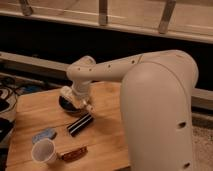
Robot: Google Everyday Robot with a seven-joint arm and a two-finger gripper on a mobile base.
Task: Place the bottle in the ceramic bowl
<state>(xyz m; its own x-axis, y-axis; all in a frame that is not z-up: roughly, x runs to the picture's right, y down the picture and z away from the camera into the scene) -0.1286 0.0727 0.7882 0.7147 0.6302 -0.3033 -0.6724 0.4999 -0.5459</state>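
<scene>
The black ceramic bowl [66, 105] sits at the back of the wooden table [107, 135], mostly covered by my arm. My gripper [76, 101] is low over the bowl, at its right side. A small white shape [65, 92] at the gripper's left, above the bowl's far rim, looks like the bottle; its label is hidden and I cannot tell whether it is held or resting in the bowl.
A black rectangular bar [80, 124] lies just in front of the bowl. A brown wrapped bar [74, 154], a white cup [44, 151] and a blue object [44, 135] lie near the front left. Cables [6, 97] hang off the table's left edge.
</scene>
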